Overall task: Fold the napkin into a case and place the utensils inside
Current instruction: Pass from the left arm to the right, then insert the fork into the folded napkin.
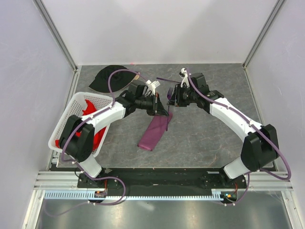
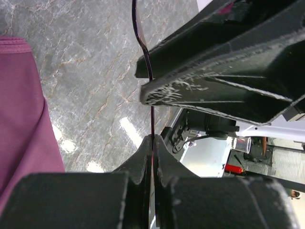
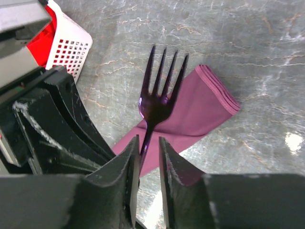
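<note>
Right gripper jaws straddle the fork handle, narrowly apart. Left gripper clamps it edge-on, apparently. Handover before insertion; next, aim tines into case, 7 o'clock.

No text, label, brand mark, number or sign is legible in any view; nothing here can be read.

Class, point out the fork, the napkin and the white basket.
fork (image 3: 155, 106): right wrist view, base of the tines.
napkin (image 3: 205, 107): right wrist view, flat middle.
white basket (image 3: 76, 50): right wrist view, lattice wall.
</note>
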Robot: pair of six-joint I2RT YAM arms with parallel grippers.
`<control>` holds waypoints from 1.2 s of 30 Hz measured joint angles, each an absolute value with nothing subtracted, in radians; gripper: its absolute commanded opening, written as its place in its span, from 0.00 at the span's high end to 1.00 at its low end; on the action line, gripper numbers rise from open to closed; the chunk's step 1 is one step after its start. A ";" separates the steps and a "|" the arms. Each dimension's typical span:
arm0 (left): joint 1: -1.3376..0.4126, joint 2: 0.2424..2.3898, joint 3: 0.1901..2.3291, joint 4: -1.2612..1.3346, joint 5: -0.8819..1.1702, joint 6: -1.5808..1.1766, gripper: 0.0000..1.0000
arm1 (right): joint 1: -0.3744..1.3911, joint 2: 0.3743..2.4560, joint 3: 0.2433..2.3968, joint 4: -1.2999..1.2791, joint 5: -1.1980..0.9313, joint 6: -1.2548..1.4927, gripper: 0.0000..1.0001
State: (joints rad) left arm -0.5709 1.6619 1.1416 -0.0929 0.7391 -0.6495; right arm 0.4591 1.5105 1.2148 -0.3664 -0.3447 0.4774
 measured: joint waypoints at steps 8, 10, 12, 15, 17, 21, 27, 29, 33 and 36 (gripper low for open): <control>-0.571 1.657 1.143 -0.145 0.730 -0.586 0.87 | 0.473 1.540 1.213 -0.318 -0.379 0.549 1.00; -0.568 1.649 1.154 -0.177 0.708 -0.566 0.66 | 0.473 1.540 1.207 -0.299 -0.378 0.572 1.00; -0.561 1.633 1.170 -0.237 0.664 -0.545 0.62 | 0.474 1.540 1.197 -0.276 -0.359 0.599 1.00; -0.545 1.559 1.133 -0.290 0.536 -0.546 0.77 | 0.478 1.539 1.162 -0.235 -0.287 0.668 1.00; -0.529 1.458 1.042 -0.290 0.478 -0.564 0.85 | 0.491 1.539 1.131 -0.228 -0.199 0.716 1.00; -0.526 1.320 0.875 -0.272 0.419 -0.606 0.93 | 0.542 1.552 1.107 -0.239 -0.040 0.801 1.00; -0.545 1.293 0.715 -0.256 0.397 -0.630 0.96 | 0.561 1.651 1.154 -0.266 0.114 0.848 1.00; -0.564 1.292 0.690 -0.251 0.397 -0.635 0.96 | 0.560 1.676 1.168 -0.278 0.157 0.853 1.00; -0.605 1.282 0.630 -0.212 0.398 -0.649 0.96 | 0.560 1.716 1.209 -0.302 0.226 0.860 1.00; -0.611 1.272 0.592 -0.199 0.398 -0.658 0.96 | 0.560 1.739 1.242 -0.308 0.258 0.860 1.00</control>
State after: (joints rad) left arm -0.6106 1.2724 0.5922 -0.1993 0.3977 -0.6579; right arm 0.5602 1.7393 1.2419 -0.3080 0.2581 0.8604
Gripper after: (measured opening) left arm 0.044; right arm 0.018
